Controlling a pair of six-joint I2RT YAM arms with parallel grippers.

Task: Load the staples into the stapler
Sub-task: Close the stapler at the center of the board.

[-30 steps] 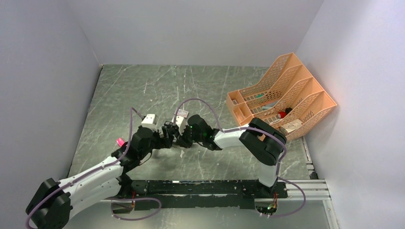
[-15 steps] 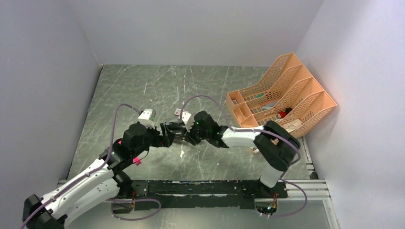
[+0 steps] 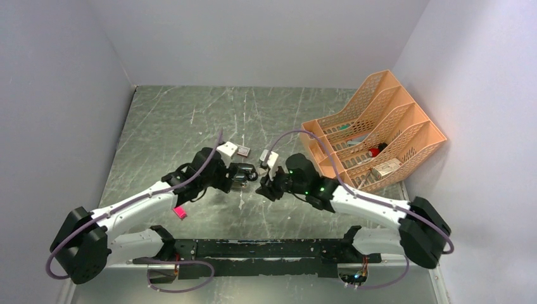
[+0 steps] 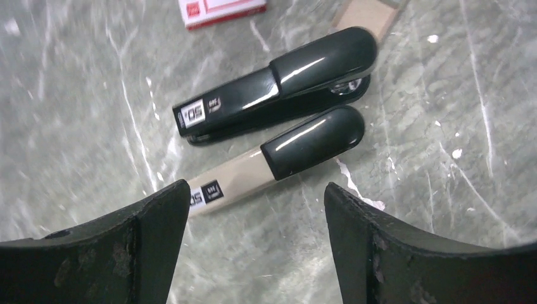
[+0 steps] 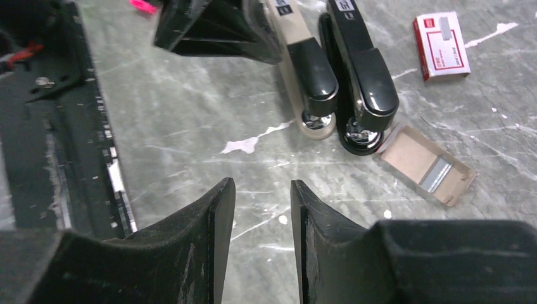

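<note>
black stapler (image 5: 370, 76) and beige black-tipped stapler (image 5: 311, 69) lie side by side. just beside the black one's nose, an open cardboard tray (image 5: 405, 155) holds staples (image 5: 437, 175) (one silvery strip). a red-and-white staple box (image 5: 441, 54) lies apart. the right gripper (image 5: 261, 187) hangs slightly parted, empty.

We read "50" on the white sticker (image 4: 193, 115) at the rear of the black stapler (image 4: 278, 82); the print on the red-and-white box (image 4: 218, 9) is illegible.

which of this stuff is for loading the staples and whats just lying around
For the job:
- black stapler
- staples in their open card tray
- red-and-white staple box

Lying about:
- beige stapler with black tip
- pink plastic piece
- orange file rack
</note>
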